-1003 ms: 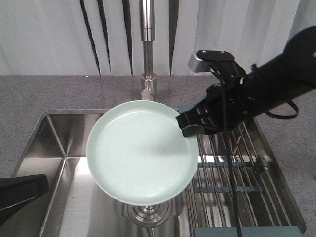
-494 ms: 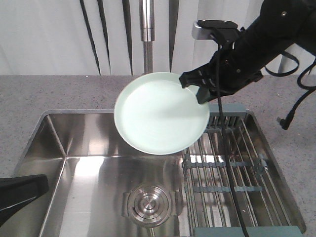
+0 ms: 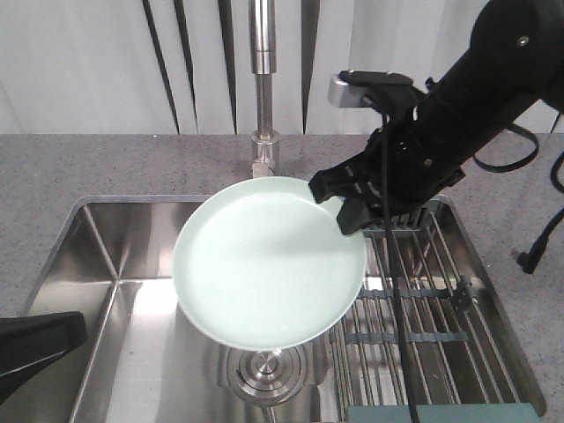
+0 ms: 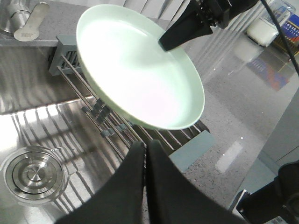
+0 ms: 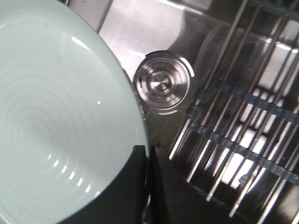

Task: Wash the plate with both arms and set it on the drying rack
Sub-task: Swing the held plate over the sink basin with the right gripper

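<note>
Left arm (image 3: 35, 342): only a black wedge is seen, at the lower left corner of the front view, low beside the sink (image 3: 106, 256). In the left wrist view the left gripper (image 4: 144, 148) is recorded with both fingers pressed together and nothing between them. It is apart from the plate.

Drain (image 3: 264, 368): partly hidden under the plate's lower edge. Faucet (image 3: 263, 79): upright at the back of the sink.

Plate (image 3: 264, 264): held in the air above the basin, tilted, inner face turned to the front camera. Its right edge overlaps the rack's left side in that view.

Right gripper (image 3: 337, 201): clamped on the plate's upper right rim. In the right wrist view the rim is seen pinched between the fingers.

Drying rack (image 3: 432, 304): laid across the right part of the sink, under the right arm (image 3: 476, 97). A thin cable (image 3: 394, 291) is seen hanging across it.
</note>
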Robot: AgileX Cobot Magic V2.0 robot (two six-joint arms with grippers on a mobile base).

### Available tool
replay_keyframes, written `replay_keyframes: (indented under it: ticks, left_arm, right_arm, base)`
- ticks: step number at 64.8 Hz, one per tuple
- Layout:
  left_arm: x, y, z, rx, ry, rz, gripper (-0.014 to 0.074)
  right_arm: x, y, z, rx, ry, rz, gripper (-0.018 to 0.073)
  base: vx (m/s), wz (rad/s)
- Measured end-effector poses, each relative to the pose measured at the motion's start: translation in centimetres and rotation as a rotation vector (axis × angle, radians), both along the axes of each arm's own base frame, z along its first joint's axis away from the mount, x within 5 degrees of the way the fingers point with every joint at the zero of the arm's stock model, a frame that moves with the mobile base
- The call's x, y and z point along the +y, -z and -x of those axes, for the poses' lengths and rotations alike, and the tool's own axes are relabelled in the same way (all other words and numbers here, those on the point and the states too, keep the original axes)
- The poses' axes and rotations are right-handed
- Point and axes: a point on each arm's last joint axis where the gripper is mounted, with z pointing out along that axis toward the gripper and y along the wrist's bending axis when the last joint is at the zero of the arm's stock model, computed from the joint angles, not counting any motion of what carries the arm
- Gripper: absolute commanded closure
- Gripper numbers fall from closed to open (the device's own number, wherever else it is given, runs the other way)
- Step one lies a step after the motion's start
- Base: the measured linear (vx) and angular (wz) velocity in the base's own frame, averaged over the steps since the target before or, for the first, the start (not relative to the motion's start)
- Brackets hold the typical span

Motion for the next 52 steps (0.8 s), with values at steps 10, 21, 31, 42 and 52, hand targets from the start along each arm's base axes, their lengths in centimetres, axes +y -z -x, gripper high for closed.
replay_keyframes:
  ticks: [10,21,31,42,52]
  left_arm:
    - [0.0,0.0,0.0,0.000,0.000,0.000,0.0602]
    - [0.0,0.0,0.0,0.000,0.000,0.000,0.0602]
    - [0.0,0.0,0.0,0.000,0.000,0.000,0.0602]
    - [0.0,0.0,0.0,0.000,0.000,0.000,0.0602]
    - [0.0,0.0,0.0,0.000,0.000,0.000,0.0602]
  right_arm:
    - [2.8,0.5,0.4,-0.011,-0.043,-0.060,0.0564]
    - [3.8,1.2,-1.6,-0.105,0.034,-0.125,0.0564]
    - [2.0,1.6,-3.7,-0.150,0.137,-0.140,0.0564]
    - [-2.4,1.9,-5.3,-0.118,0.238,-0.102,0.0564]
    - [-5.1,2.1,-4.4,-0.009,0.206,-0.002,0.0564]
  base:
    - [0.00,0.00]
    - [0.00,0.00]
    - [0.00,0.00]
    - [0.00,0.00]
    - [0.00,0.00]
